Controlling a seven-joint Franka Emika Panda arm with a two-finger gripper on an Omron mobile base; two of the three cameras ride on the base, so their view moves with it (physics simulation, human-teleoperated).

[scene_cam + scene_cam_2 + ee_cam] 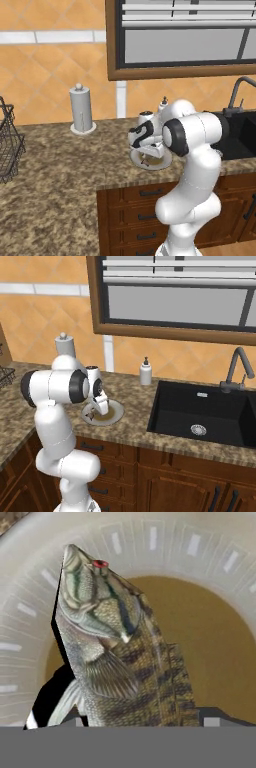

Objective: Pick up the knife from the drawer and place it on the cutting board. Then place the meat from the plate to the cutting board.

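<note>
Gripper [95,408] hanging low over plate [116,415] on counter [135,431], left of sink [210,411]. Fish [115,647] lying on plate, between fingertips [212,721]. Jaws' grip: cannot tell.

Plenty of open counter [60,170] toward its left end. Paper towel holder [81,110] and soap bottle [145,372] crowd the back edge, wire basket [9,142] guards the far left, sink [205,413] drops away right of the plate [116,415].

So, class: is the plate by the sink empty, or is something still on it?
Not empty. In the hand view a striped fish lies on the plate, partly covering its brown centre, and the gripper is down at the plate.
</note>
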